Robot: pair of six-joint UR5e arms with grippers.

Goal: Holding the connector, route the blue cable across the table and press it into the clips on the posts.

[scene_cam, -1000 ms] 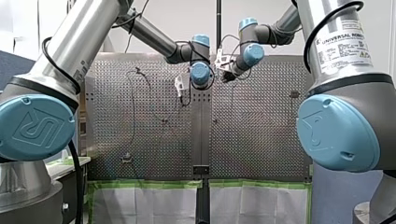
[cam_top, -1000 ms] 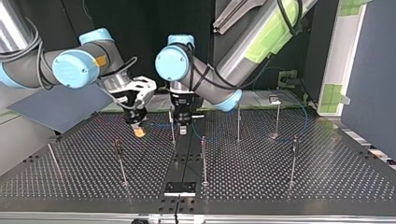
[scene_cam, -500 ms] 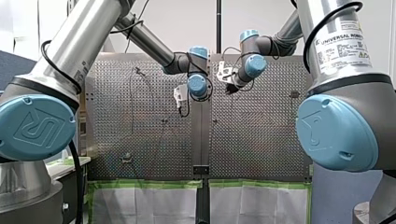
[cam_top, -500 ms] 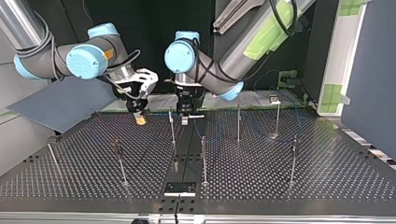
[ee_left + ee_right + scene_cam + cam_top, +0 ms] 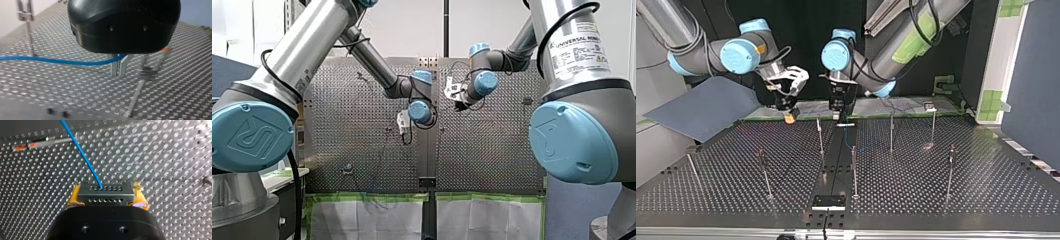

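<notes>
With my right claw [image 5: 107, 195] clamped on the connector [image 5: 105, 198] and my left claw [image 5: 119, 68] pinched around the blue cable [image 5: 62, 61] trailing beside it, I'd hold gentle tension toward 1 post [image 5: 29, 37].

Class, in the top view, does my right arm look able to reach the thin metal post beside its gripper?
Probably yes: my right gripper hangs near that thin metal post, nothing standing between them.

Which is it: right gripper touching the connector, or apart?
Touching. The right wrist view shows the right gripper with yellow pads pressed against both sides of the connector, no gap; the blue cable leaves it.
</notes>
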